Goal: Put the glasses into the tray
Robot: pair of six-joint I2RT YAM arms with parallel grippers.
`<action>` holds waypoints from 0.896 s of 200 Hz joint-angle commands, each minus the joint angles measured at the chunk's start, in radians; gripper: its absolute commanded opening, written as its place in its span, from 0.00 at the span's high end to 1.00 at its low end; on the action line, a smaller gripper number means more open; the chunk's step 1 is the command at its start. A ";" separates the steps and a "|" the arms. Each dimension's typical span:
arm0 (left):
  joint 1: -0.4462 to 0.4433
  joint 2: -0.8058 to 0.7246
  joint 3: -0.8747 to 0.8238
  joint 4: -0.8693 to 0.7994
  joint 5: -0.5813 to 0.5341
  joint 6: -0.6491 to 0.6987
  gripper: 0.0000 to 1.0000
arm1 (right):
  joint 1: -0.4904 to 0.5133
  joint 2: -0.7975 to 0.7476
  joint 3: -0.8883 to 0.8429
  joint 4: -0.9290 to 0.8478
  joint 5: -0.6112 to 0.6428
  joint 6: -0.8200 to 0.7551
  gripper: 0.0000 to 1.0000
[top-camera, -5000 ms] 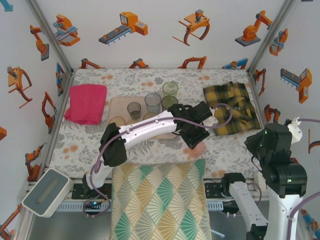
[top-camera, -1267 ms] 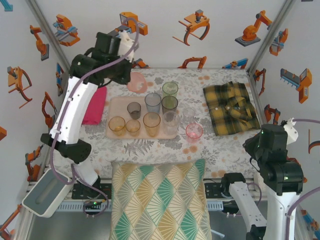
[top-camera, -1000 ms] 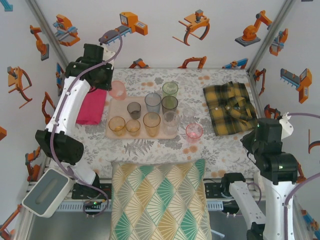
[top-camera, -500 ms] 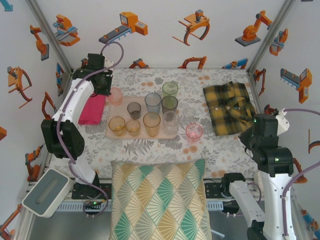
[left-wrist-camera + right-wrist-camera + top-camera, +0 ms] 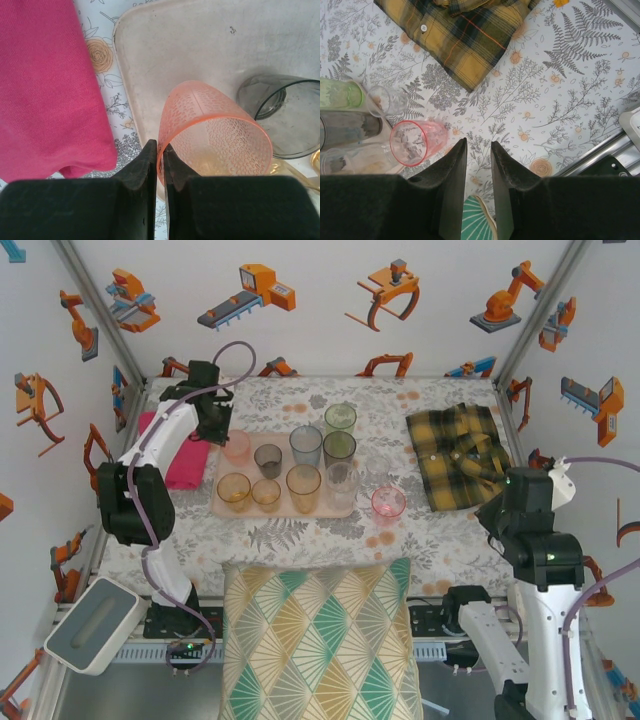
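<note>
A salmon-pink dimpled glass (image 5: 215,130) is pinched by its rim in my left gripper (image 5: 160,150), which is shut on it. It hangs tilted over the back left corner of the pale tray (image 5: 200,45); in the top view the glass (image 5: 237,447) sits at that corner of the tray (image 5: 226,508). Several glasses stand in the tray, among them a grey one (image 5: 268,460) and an amber one (image 5: 303,485). A pink glass (image 5: 415,142) and a small clear glass (image 5: 390,100) stand on the tablecloth right of the tray. My right gripper (image 5: 479,150) hovers open and empty, right of the pink glass.
A bright pink folded cloth (image 5: 170,445) lies left of the tray, close under my left arm. A yellow plaid shirt (image 5: 462,452) lies at the back right. A patterned pillow (image 5: 320,640) covers the near middle. Walls close off the left, right and back.
My left arm has swung down from high at the back left, bringing the salmon-pink glass to the tray's back left corner. My right arm has shifted only slightly.
</note>
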State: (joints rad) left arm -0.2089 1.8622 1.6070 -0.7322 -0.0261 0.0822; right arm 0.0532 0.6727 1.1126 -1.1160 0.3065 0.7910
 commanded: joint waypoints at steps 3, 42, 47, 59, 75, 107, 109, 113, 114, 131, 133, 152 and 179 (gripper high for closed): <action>0.004 0.021 -0.018 0.007 0.010 0.000 0.86 | -0.007 -0.007 -0.018 0.028 -0.004 -0.004 0.72; 0.003 0.046 -0.024 0.005 0.007 0.001 0.86 | -0.007 -0.012 -0.025 0.033 -0.008 -0.003 0.72; 0.005 0.048 -0.025 0.006 0.007 0.000 0.86 | -0.007 -0.014 -0.026 0.034 -0.007 -0.003 0.72; 0.003 0.053 -0.027 0.005 0.007 0.002 0.85 | -0.007 -0.015 -0.027 0.034 -0.008 -0.003 0.72; 0.004 0.059 -0.031 0.005 0.006 0.001 0.85 | -0.007 -0.013 -0.028 0.035 -0.006 -0.003 0.72; 0.003 0.066 -0.034 0.004 0.005 0.002 0.82 | -0.007 -0.013 -0.031 0.040 -0.009 -0.003 0.72; 0.003 0.067 -0.034 0.002 0.004 0.001 0.82 | -0.007 -0.013 -0.031 0.041 -0.009 -0.003 0.72; 0.003 0.068 -0.035 0.003 0.003 0.002 0.81 | -0.007 -0.012 -0.031 0.042 -0.011 -0.004 0.72; 0.003 0.069 -0.034 0.004 0.003 0.003 0.81 | -0.007 -0.012 -0.031 0.042 -0.011 -0.003 0.72; 0.004 0.066 -0.033 0.001 0.002 0.005 0.76 | -0.007 -0.011 -0.030 0.045 -0.011 -0.003 0.72; 0.004 0.065 -0.033 0.000 0.002 0.004 0.75 | -0.007 -0.010 -0.030 0.045 -0.011 -0.003 0.72; 0.003 0.061 -0.027 -0.005 0.003 0.006 0.68 | -0.007 -0.010 -0.030 0.049 -0.012 -0.003 0.72; 0.004 0.054 -0.004 -0.021 -0.007 0.010 0.57 | -0.007 -0.011 -0.033 0.054 -0.016 -0.003 0.72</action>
State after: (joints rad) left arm -0.2089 1.9205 1.5814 -0.7261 -0.0273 0.0830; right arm 0.0532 0.6655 1.0920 -1.0843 0.2981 0.7910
